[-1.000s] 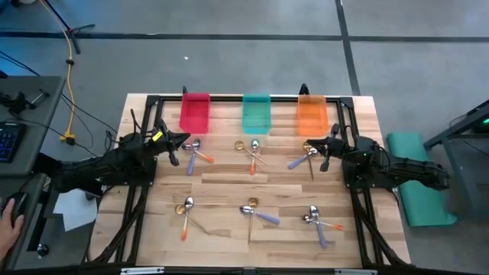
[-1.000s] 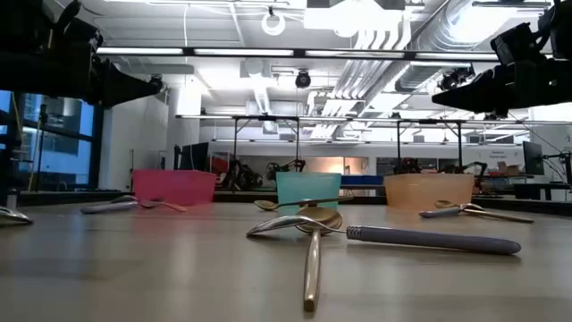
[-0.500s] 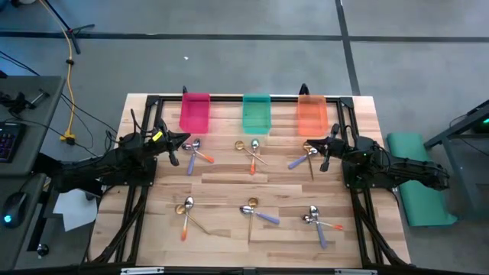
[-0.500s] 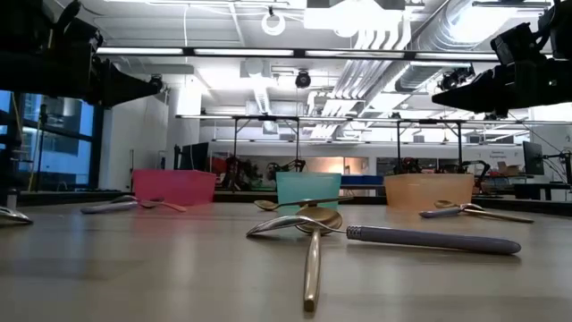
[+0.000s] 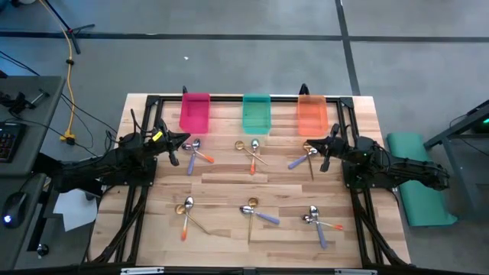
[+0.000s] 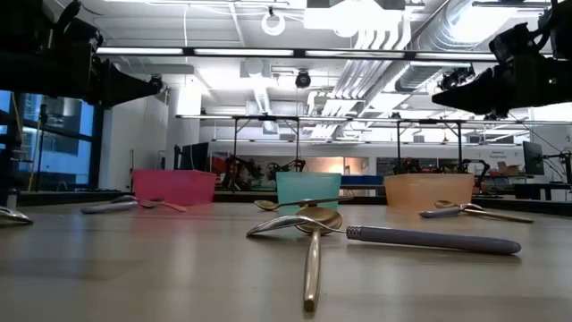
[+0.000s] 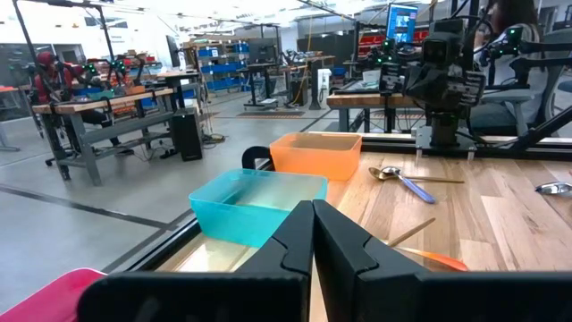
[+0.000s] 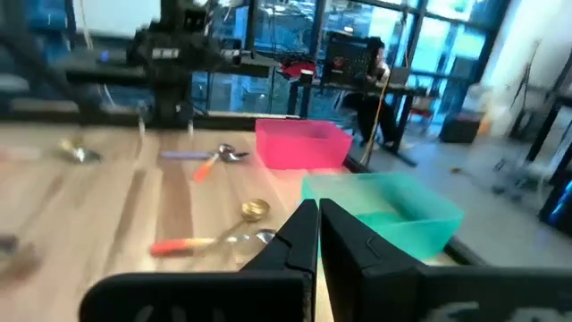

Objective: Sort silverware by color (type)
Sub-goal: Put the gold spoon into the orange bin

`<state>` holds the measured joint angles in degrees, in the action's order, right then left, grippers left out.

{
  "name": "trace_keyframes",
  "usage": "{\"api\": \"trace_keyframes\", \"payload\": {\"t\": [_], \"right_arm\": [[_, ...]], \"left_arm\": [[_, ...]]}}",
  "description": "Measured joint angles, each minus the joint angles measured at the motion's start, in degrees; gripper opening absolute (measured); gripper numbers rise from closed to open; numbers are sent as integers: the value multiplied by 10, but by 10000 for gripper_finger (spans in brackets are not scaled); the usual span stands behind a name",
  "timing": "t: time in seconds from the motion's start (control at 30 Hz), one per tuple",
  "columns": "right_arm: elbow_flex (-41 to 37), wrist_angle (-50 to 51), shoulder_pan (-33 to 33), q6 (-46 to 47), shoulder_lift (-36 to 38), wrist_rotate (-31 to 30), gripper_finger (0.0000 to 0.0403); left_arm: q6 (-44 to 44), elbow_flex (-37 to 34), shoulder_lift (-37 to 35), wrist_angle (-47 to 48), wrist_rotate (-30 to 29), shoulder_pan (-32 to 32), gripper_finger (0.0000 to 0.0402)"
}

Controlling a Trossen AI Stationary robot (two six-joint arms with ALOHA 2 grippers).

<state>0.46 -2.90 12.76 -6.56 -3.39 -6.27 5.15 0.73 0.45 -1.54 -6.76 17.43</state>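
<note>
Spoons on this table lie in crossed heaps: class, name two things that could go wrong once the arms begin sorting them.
1. The spoons overlap in each heap, so a grip on one may drag or lift its neighbour.
2. The left gripper and right gripper are both shut and raised; coming down shut, they would push spoons aside.

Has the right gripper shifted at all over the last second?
No. In the high view the right gripper sits in the same spot near the orange bin, shut, as in the earlier pictures.
</note>
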Motion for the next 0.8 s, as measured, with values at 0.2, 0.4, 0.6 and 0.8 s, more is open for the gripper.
{"api": "trace_keyframes", "payload": {"t": [0.2,0.4,0.6,0.8], "right_arm": [[0,-91,4,7,0,-18,0],[0,-214,4,16,-20,38,0],[17,-249,3,31,-104,61,0],[44,-322,3,58,-278,49,0]], "left_arm": [[0,0,0,0,0,0,0],[0,0,0,0,0,0,0],[0,0,0,0,0,0,0],[0,0,0,0,0,0,0]]}}
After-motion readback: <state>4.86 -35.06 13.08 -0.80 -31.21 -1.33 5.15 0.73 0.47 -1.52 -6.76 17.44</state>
